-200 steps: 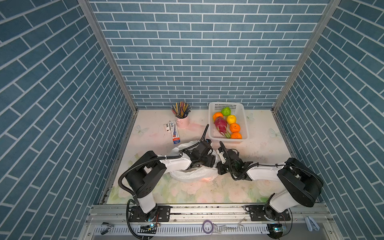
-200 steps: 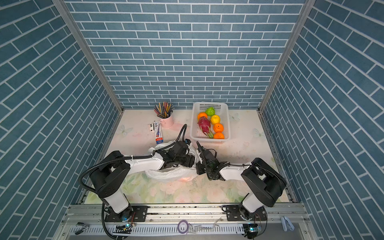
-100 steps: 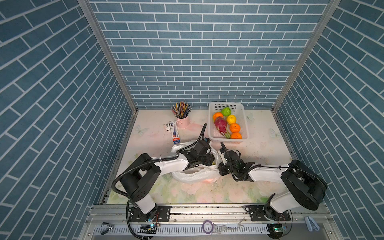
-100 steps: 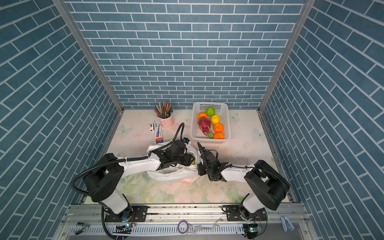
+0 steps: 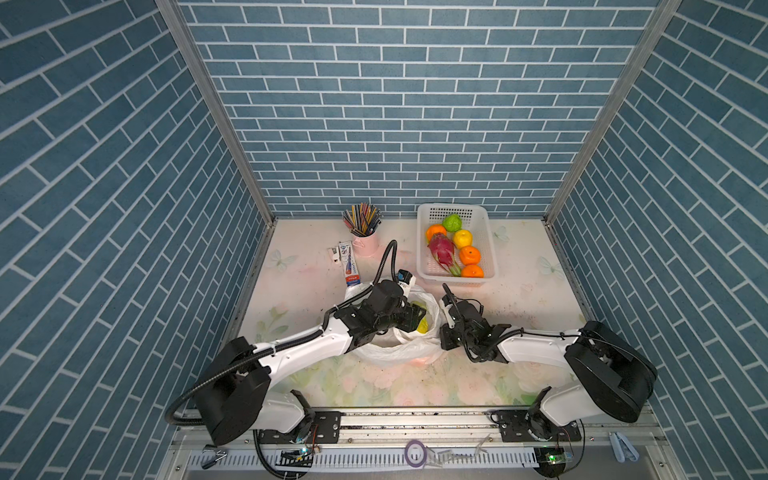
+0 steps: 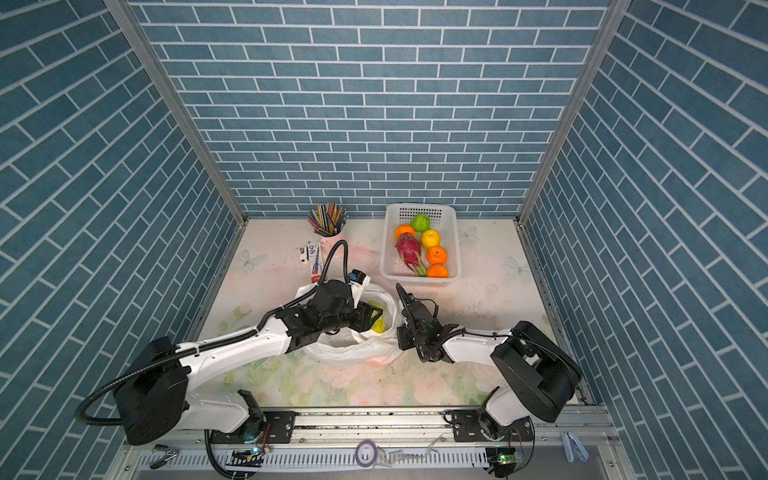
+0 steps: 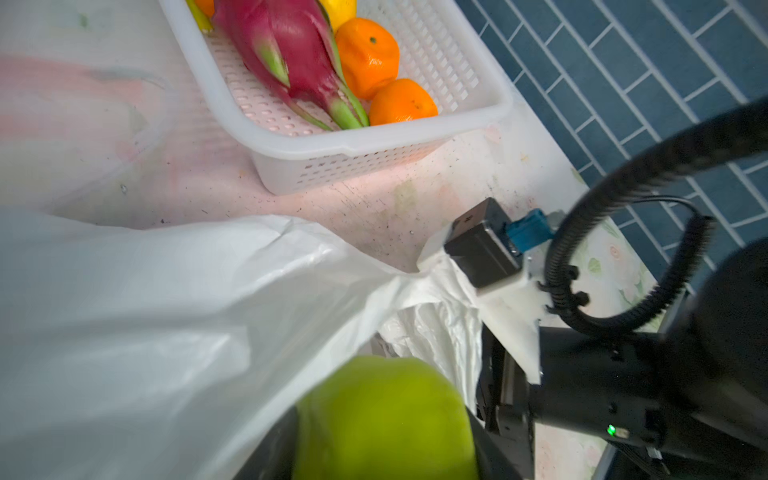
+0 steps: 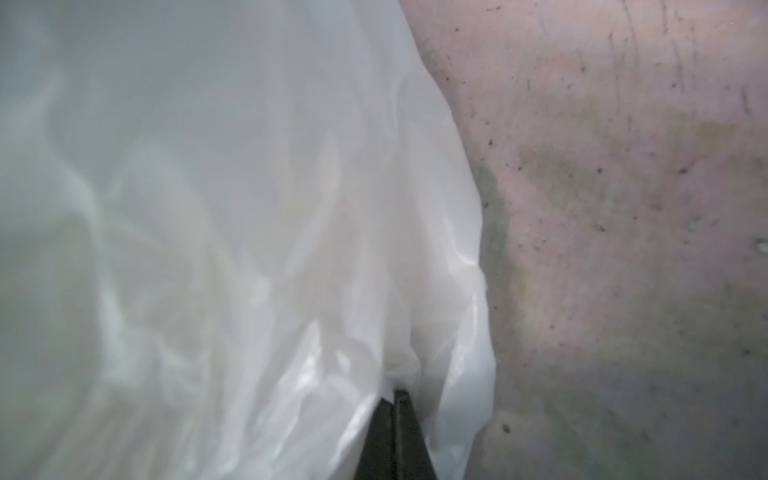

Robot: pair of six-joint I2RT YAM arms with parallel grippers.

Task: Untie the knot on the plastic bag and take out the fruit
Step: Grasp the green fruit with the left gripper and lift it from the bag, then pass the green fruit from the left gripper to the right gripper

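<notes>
The left gripper (image 5: 417, 319) has risen within the open mouth of the plastic bag (image 5: 397, 353), and its jaws have drawn in on a green fruit (image 7: 386, 419); in the left wrist view that fruit sits squarely between the jaws, so I judge it grasped, though it is not yet lifted clear of the rim; the bag's mouth also stands wider than a second ago.

The right gripper (image 8: 394, 415) has its fingers clenched on a fold of the bag's rim, on the side nearest its own arm, holding the mouth up; no knot shows in any view, so the untying looks finished and the work is now unloading.

The basket (image 5: 491, 253) already holds a dragon fruit (image 5: 443, 254), oranges (image 5: 470, 254), a lemon (image 5: 462, 238) and another green piece (image 5: 451, 222); the bag lies near the basket on the robot's side of it, shifted toward the left arm, with bare table (image 5: 519, 299) between them.

The left arm stretches low and long from its base toward the basket; its forearm crosses the bag's near rim and its wrist dips into the mouth; the right arm lies low along the table with its elbow folded back, its gripper tilted steeply downward and pointing into the bag's side.
</notes>
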